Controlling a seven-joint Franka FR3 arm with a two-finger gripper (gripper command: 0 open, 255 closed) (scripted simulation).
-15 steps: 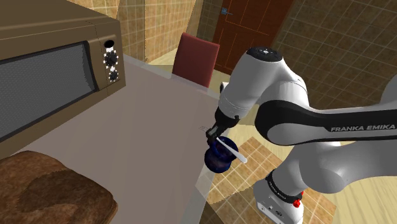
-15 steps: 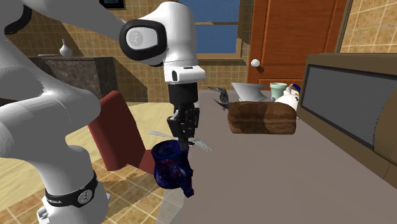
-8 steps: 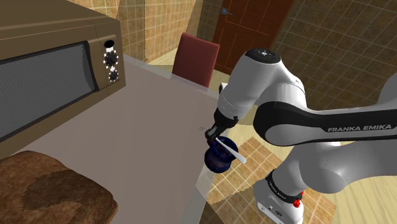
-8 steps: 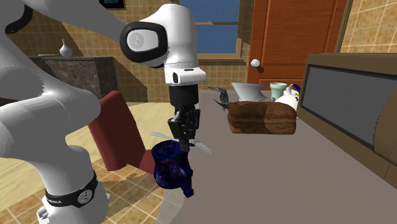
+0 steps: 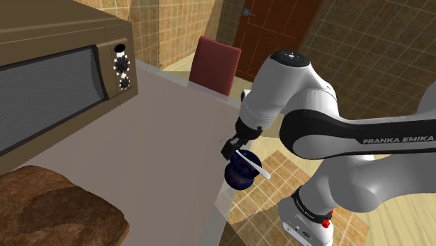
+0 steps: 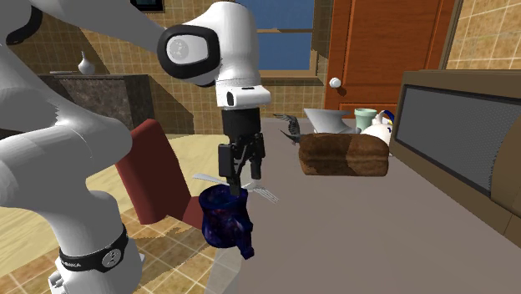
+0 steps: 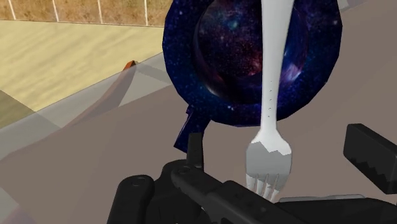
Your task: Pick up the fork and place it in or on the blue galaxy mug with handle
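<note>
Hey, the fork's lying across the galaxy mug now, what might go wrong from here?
1. The fork only rests across the mug, both ends overhanging; a small bump may tip it off.
2. The open fingers stand either side of the tines without touching; a sideways retreat might snag them, so lifting straight up seems safer.
3. The mug sits at the table edge, so a knock may send it to the floor.

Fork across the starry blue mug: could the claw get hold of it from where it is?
Probably yes: the claw hangs open just above the fork, which lies bare across the mug rim, nothing between them.
</note>
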